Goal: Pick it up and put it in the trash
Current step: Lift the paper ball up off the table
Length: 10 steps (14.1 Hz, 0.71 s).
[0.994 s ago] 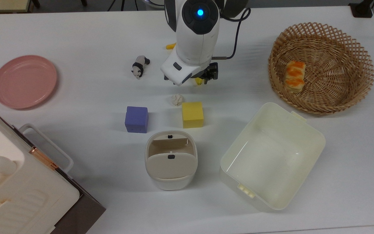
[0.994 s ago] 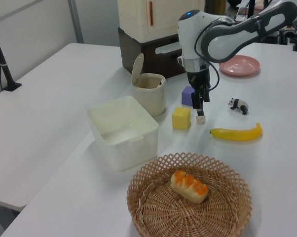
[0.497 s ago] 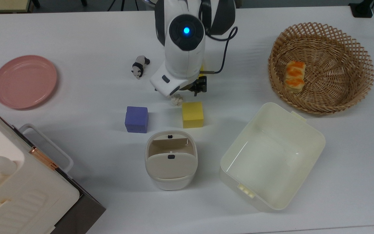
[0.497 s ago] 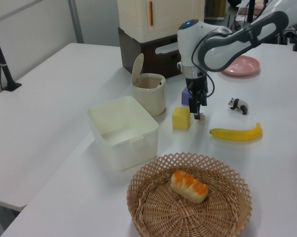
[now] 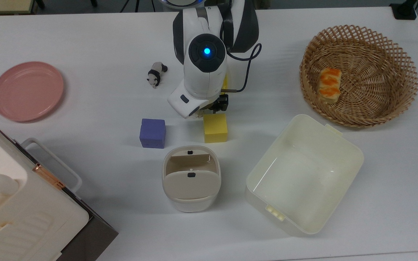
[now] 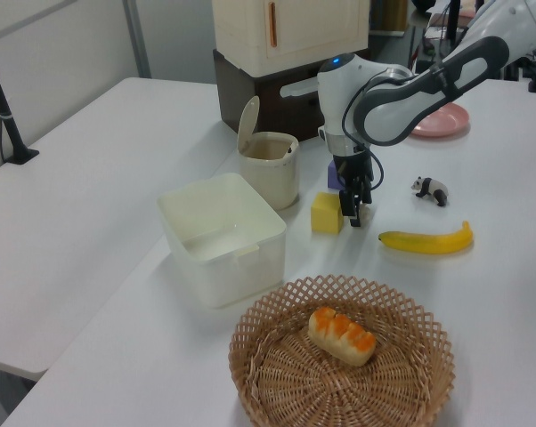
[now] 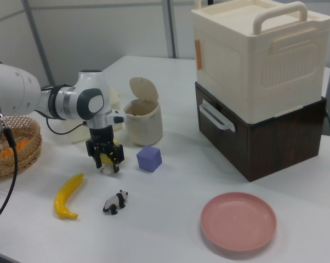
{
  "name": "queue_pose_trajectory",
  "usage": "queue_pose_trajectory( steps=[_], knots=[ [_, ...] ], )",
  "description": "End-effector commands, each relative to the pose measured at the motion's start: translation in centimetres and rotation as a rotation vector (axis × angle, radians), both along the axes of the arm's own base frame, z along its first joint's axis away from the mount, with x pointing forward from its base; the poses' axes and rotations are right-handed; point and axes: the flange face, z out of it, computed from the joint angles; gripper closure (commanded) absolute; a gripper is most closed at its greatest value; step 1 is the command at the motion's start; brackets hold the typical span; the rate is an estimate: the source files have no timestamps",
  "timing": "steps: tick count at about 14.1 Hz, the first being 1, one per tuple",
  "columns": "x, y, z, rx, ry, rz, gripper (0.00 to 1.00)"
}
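The crumpled off-white paper ball [image 7: 106,169] lies on the white table just beside the yellow cube [image 5: 215,127]. My gripper [image 7: 107,165] is down over the ball and open, with one finger on each side of it. In the left view my gripper [image 6: 353,216] hangs right next to the yellow cube [image 6: 327,213]. From the top, my arm's white wrist [image 5: 204,72] covers the ball. The beige trash bin [image 5: 191,185] stands beyond the cube toward the top view's bottom; its flap lid [image 7: 137,87] is tipped up, leaving the mouth open.
A purple cube [image 5: 152,133] sits at the top view's left of the yellow one. A panda figurine [image 5: 156,73] and a banana [image 6: 426,239] lie near the arm. Around them are a cream tub [image 5: 343,145], a wicker basket [image 5: 405,101] with bread, a pink plate [image 5: 27,90] and a stacked box [image 7: 258,82].
My arm has moved toward the top view's bottom and come down over the paper ball, which the wrist now covers in the top view. Nothing else has moved.
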Motion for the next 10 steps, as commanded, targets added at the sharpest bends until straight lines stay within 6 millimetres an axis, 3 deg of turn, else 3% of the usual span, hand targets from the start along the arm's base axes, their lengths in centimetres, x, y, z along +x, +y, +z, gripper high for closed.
queue_pose_trajectory(
  steps=[1,4,7,10],
  knots=[
    [-0.1,0.1,-0.4,-0.021,-0.018,0.027,0.42],
    [-0.2,0.1,2.0,-0.015,-0.042,0.031,0.58],
    [-0.9,0.4,6.1,-0.011,-0.055,0.035,0.59],
    [-1.3,1.3,11.8,0.007,-0.115,0.055,0.58]
  ],
)
